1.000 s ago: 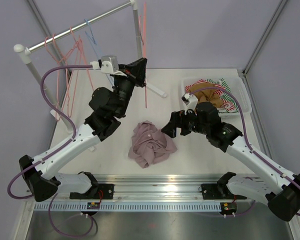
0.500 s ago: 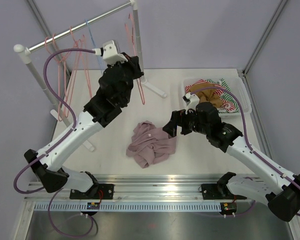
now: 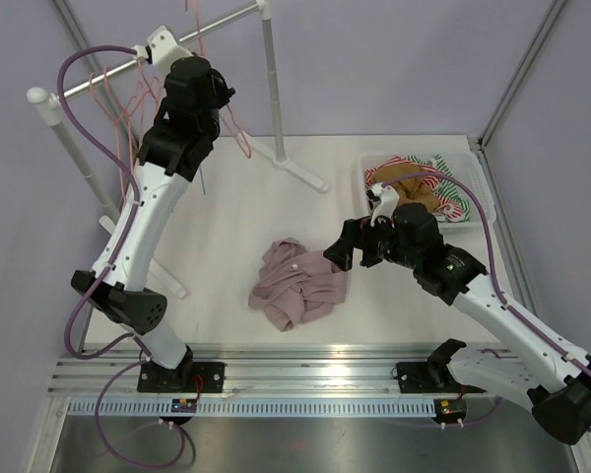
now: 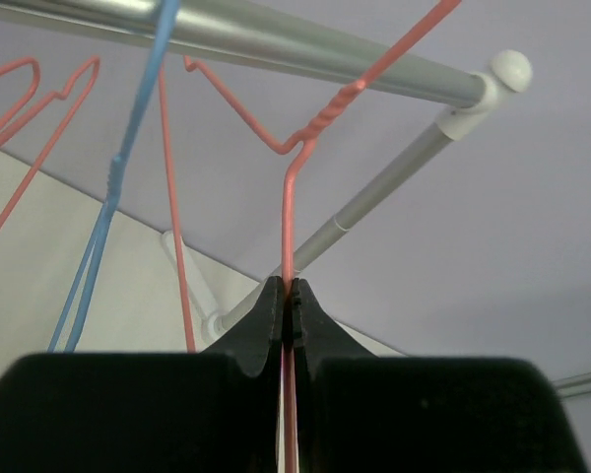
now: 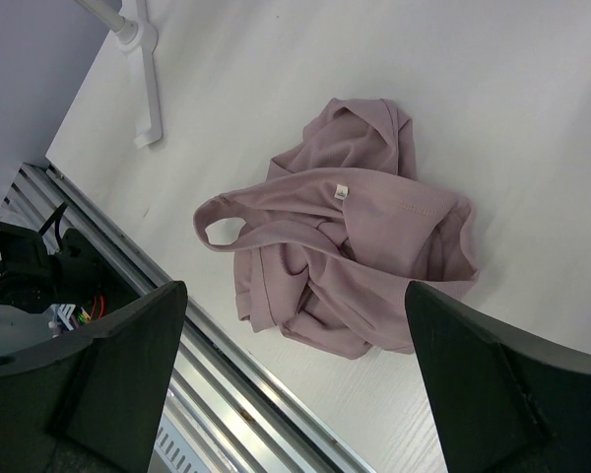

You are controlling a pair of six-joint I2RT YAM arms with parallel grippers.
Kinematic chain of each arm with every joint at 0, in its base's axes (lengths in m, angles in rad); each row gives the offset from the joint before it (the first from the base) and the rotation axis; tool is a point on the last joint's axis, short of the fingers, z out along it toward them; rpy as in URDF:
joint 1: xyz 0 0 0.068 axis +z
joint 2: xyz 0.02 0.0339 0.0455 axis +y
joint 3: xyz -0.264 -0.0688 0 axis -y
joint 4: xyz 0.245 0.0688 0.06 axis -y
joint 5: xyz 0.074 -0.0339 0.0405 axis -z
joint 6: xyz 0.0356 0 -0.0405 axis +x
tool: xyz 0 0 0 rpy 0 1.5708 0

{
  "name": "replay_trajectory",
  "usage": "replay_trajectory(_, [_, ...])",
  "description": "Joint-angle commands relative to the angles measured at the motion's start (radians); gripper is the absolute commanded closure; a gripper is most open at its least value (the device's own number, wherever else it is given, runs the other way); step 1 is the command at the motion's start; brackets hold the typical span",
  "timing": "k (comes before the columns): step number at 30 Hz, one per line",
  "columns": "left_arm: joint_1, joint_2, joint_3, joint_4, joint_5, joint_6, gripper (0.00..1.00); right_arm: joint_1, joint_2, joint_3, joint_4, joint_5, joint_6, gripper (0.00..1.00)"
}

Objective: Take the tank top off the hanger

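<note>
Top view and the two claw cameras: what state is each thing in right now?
tank top: off the hanger, crumpled on the table.
pink hanger: bare, pinched by the left gripper just below the rail.
left gripper: shut on the pink hanger.
right gripper: open, above the tank top, holding nothing.
blue hanger: bare, hanging on the rail.
bin: holding a heap of clothes.

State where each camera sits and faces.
Top external: above and behind, facing down at the table; left arm and right arm show.
Left wrist: faces nearly level past the shut left tool at hanger and rail.
Right wrist: faces down past the open right tool at the tank top.
Shared: top external and right wrist show the tank top.
</note>
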Motion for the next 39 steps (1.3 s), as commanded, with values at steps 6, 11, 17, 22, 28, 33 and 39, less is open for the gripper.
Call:
replay_trajectory(6, [0.112,0.035,-0.044,-0.054,0.160,-0.120,1.00,0.004,-0.007,0.013,0.026,-0.008,-0.016,0.00])
replay_trajectory(11, [0.115,-0.011,-0.183,0.013,0.172,-0.140,1.00,0.006,0.030,0.005,0.041,-0.064,-0.018,0.01])
replay_trajectory(17, [0.118,-0.058,-0.230,0.042,0.213,-0.153,0.91,0.007,0.123,0.011,0.061,-0.104,-0.003,0.01])
replay_trajectory(22, [0.118,-0.117,-0.227,0.047,0.253,-0.137,0.42,0.036,0.213,0.014,0.096,-0.058,0.016,0.01])
replay_trajectory(28, [0.118,-0.184,-0.213,0.065,0.376,-0.089,0.26,0.133,0.371,0.092,0.060,0.085,-0.002,0.01])
replay_trajectory(33, [0.116,-0.268,-0.217,0.064,0.520,-0.028,0.12,0.217,0.523,0.184,0.020,0.224,-0.035,0.01])
replay_trajectory(39, [0.116,-0.370,-0.262,0.047,0.788,0.095,0.01,0.288,0.732,0.302,-0.035,0.327,-0.055,0.01])
